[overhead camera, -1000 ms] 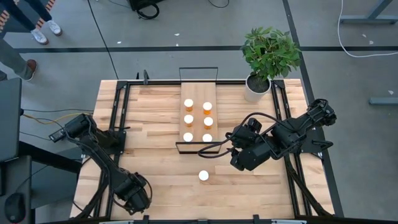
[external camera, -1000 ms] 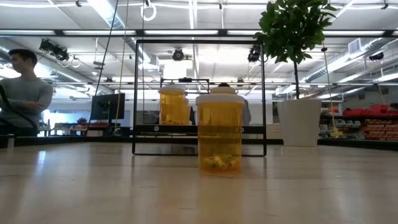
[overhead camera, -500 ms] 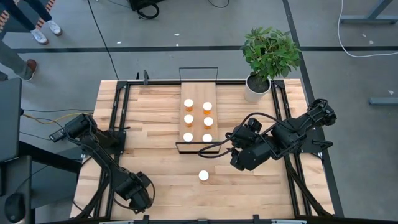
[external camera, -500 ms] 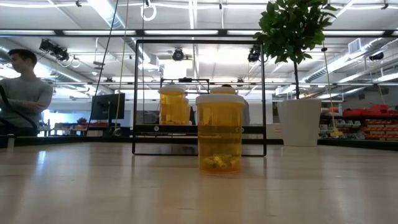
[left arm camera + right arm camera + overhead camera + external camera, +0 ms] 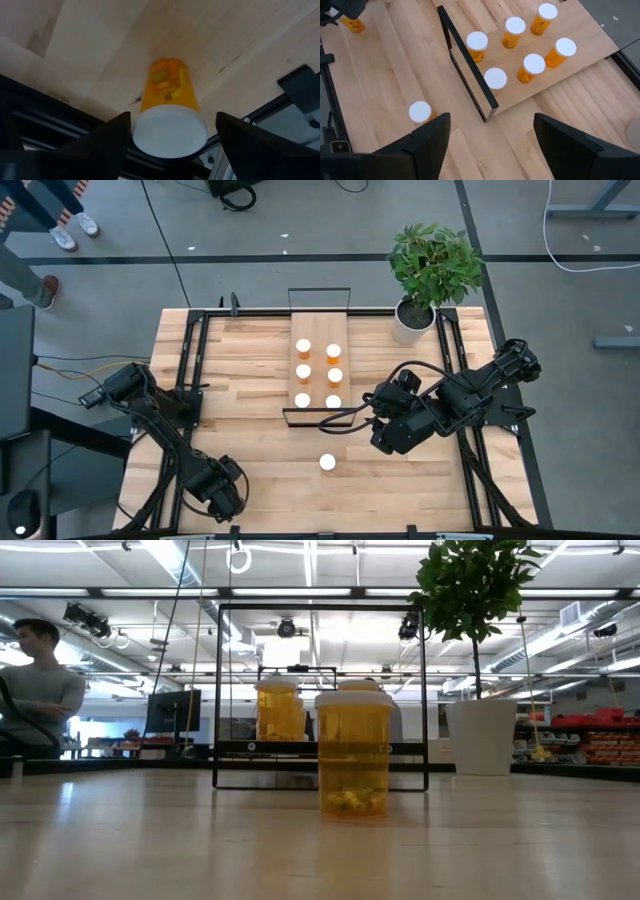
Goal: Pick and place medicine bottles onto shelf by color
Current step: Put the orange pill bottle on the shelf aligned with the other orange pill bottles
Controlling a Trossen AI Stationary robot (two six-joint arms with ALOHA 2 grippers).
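Observation:
Six orange medicine bottles with white caps [image 5: 318,373] stand in two rows on the light-wood shelf [image 5: 319,330], which lies on the table's far middle. One more bottle [image 5: 327,463] stands alone on the table nearer the front, seen large in the low view [image 5: 353,753]. Another orange bottle [image 5: 169,105] stands upright at the near left corner. My left gripper [image 5: 222,490] points down over it, open, one finger on each side of its white cap [image 5: 170,132]. My right gripper [image 5: 388,438] hangs open above the table, right of the lone bottle.
A potted plant [image 5: 432,275] stands at the far right corner. Black frame rails [image 5: 195,370] run along the table's left and right sides, one close beside the corner bottle [image 5: 300,90]. A person [image 5: 35,690] stands beyond the table on the left.
My left gripper has tipped a little over the near left corner without leaving its place. The bottles and my right arm have kept still.

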